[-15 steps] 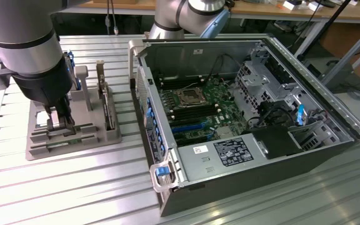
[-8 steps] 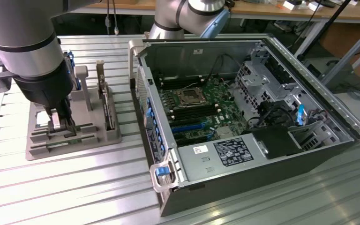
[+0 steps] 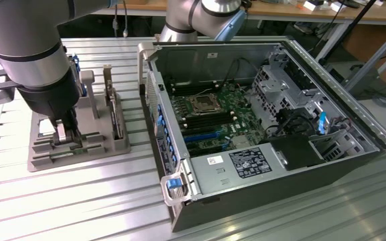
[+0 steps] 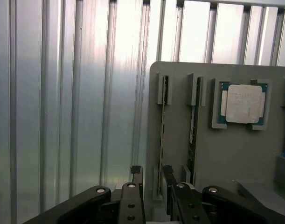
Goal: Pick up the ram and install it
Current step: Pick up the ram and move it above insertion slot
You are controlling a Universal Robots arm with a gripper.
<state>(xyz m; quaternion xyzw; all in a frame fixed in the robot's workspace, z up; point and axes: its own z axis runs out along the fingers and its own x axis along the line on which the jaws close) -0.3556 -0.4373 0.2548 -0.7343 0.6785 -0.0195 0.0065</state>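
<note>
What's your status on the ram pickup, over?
Gripper open, low over the gray holder. Ram on edge in its slot, between the jaws, not lifted. Nothing in the way; second stick one slot over.

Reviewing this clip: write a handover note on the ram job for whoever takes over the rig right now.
Pincer: open, down at the grey holder, one finger on each side of the ram, not closed on it.
Ram: standing on edge in its holder slot. A second memory stick sits in the neighbouring slot, and the processor in its pocket.
Computer case: open, to the exterior view's right of the holder, motherboard exposed.
Done: pincer placed over the ram.
Left: grip, lift and install.
</note>
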